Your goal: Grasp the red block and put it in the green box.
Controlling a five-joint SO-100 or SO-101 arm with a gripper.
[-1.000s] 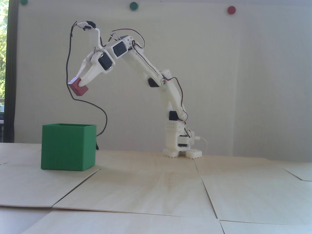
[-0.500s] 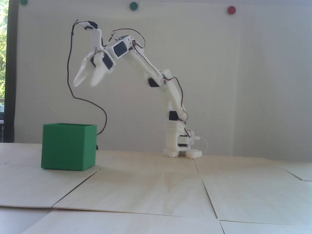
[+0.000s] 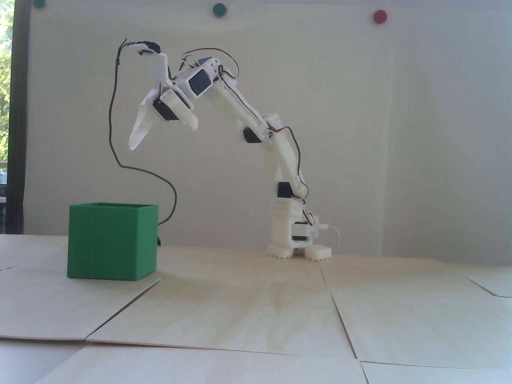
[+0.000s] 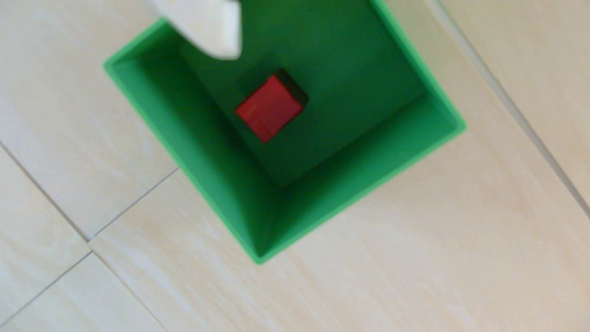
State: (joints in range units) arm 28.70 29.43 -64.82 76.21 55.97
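Looking like a hobby or lab bench in a plain room. Sitting at 12 o'clock of the tabletop [image 3: 256, 320], a small white robot arm [image 3: 240, 116] with loose wires, apparently 3D-printed. Covering the tabletop, pale wooden sheets laid edge to edge, seams showing. Standing behind, a bare white wall [image 3: 400, 120] carrying round magnets, green [image 3: 219, 9] and red [image 3: 379, 16], at 12 and 1 o'clock. Letting in daylight and greenery at 9 o'clock, a window [image 3: 6, 100].
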